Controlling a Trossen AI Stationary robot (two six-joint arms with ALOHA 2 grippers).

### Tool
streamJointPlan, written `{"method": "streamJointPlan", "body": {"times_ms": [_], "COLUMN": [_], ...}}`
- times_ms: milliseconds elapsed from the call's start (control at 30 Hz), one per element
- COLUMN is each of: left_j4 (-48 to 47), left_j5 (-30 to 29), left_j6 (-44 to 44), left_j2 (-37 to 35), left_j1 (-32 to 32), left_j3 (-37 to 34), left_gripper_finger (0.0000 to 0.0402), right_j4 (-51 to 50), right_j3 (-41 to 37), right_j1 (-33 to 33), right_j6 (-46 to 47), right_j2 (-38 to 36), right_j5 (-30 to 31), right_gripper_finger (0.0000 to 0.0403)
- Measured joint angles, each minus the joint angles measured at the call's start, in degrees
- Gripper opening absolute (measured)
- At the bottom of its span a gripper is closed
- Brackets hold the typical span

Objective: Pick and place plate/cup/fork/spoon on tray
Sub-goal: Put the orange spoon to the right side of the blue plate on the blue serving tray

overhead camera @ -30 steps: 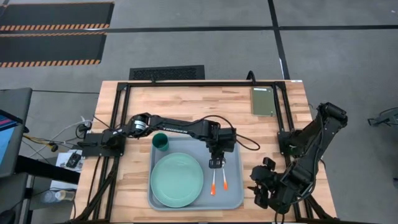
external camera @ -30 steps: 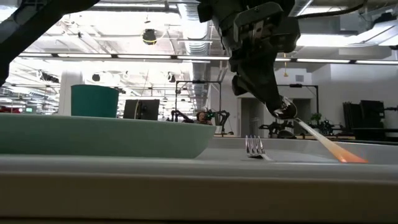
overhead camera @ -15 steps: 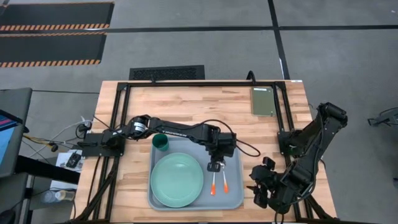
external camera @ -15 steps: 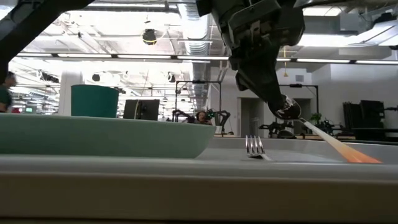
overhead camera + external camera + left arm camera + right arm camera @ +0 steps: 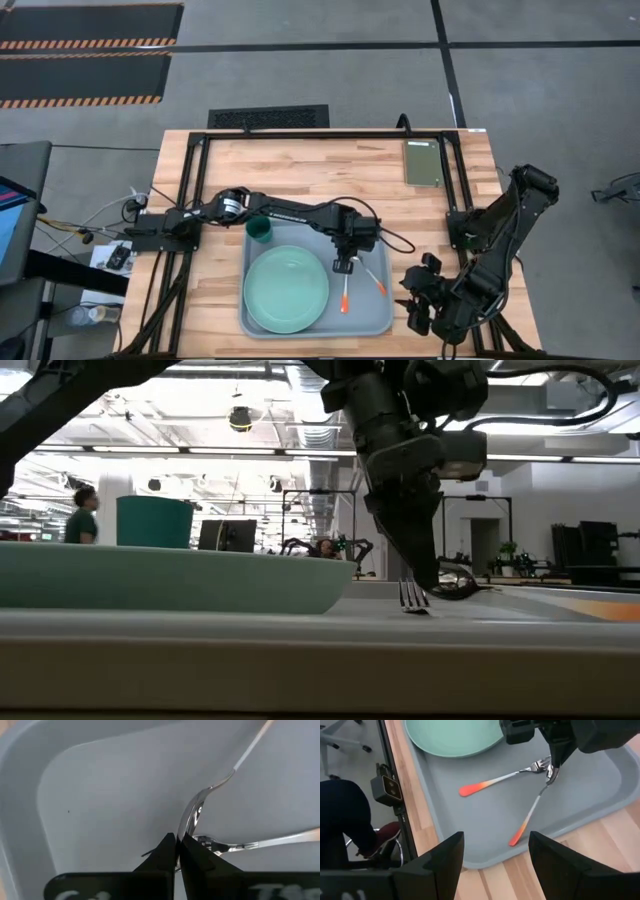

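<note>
Left gripper pinches spoon by its bowl, low over tray. Judgement: open only once the handle lies flat, clear of fork. Right gripper waits with fingers apart.

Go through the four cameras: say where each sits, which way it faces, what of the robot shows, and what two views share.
High: overhead, straight down; both arms, left gripper on the spoon.
Low: table height, level across the tray; left arm descends.
Left wrist: on that arm, facing the tray floor; fingers pinch the spoon bowl.
Right wrist: beside the tray; own open fingers frame it.
Shared: fork, high and right wrist.
</note>
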Motion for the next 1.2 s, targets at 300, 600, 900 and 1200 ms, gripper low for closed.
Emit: {"method": "streamJointPlan", "body": {"times_ms": [300,600,900,1200], "left_j4": [0.0,0.8,1.5,0.4], "left_j5": [0.2,-2.3,-4.3,-2.2], "left_j6": [-0.2,1.2,2.4,-6.7], "left_j2": [0.0,-0.1,-0.1,-2.3], "left_j1": [0.0,-0.4,-0.7,-0.8], "left_j3": [0.1,3.0,4.4,4.4], "left_gripper_finger": [0.0,0.0003,0.0111,0.0192], "right_j4": [0.1,0.2,0.3,-3.6], "right_j3": [0.0,0.0,0.0,0.0], "right_j1": [0.0,0.0,0.0,-0.9], "right_j6": [0.0,0.0,0.4,3.0], "right_j2": [0.0,0.0,0.0,0.8], "right_j5": [0.0,0.0,0.0,4.1], "right_gripper_finger": [0.0249,0.0249,0.0249,0.0249]}}
